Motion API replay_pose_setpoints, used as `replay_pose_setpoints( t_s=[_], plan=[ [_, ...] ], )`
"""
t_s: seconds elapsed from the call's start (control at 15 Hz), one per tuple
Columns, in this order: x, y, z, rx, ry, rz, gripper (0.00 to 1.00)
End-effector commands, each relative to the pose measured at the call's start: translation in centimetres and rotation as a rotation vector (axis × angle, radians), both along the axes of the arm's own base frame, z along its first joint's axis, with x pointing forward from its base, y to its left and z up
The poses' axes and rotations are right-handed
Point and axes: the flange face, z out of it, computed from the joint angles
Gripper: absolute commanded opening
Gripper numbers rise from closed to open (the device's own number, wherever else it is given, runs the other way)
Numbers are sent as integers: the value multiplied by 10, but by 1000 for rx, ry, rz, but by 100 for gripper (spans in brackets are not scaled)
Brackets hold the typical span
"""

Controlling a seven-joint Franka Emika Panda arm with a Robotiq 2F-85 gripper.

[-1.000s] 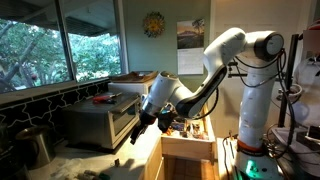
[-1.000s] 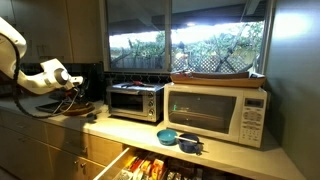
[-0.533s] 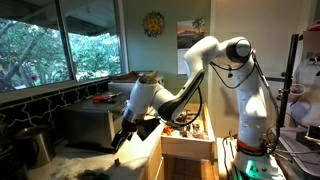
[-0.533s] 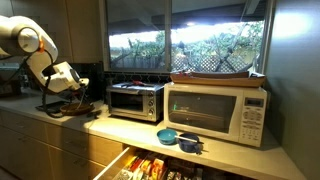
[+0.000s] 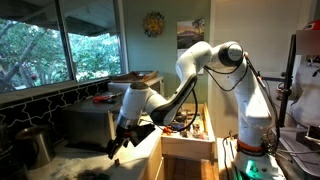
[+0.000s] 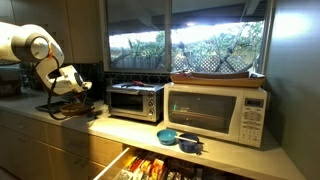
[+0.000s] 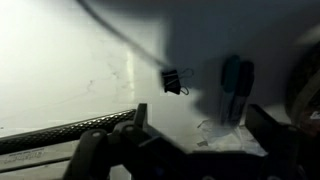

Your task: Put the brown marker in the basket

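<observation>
In the wrist view the jaws stand released and empty, a dark marker (image 7: 237,88) (blurred) near a binder clip (image 7: 175,81).

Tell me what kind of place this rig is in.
Most likely a home kitchen: a microwave and a toaster oven sit on a counter below a window, with an open drawer of packaged food underneath.

In the wrist view the pale counter (image 7: 70,60) lies bare and passable on one side, a black binder clip (image 7: 175,80) and a dark marker (image 7: 237,88) lie near each other mid-surface, and in an exterior view the toaster oven (image 6: 135,101) bounds the worktop beside the arm.
</observation>
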Motion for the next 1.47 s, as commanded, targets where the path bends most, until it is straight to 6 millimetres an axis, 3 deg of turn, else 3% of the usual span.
replay_pose_setpoints(
  t_s=[0.0,0.33,0.8,1.27,1.33,1.4],
  plan=[
    [27,28,-30,-39,13,-30,100],
    [61,66,-54,-43,-2,45,100],
    [94,79,-72,-5,12,41,100],
    [103,100,-86,1,26,60,83],
    [103,102,-86,-6,33,57,66],
    [103,103,-84,-14,40,49,59]
  ],
)
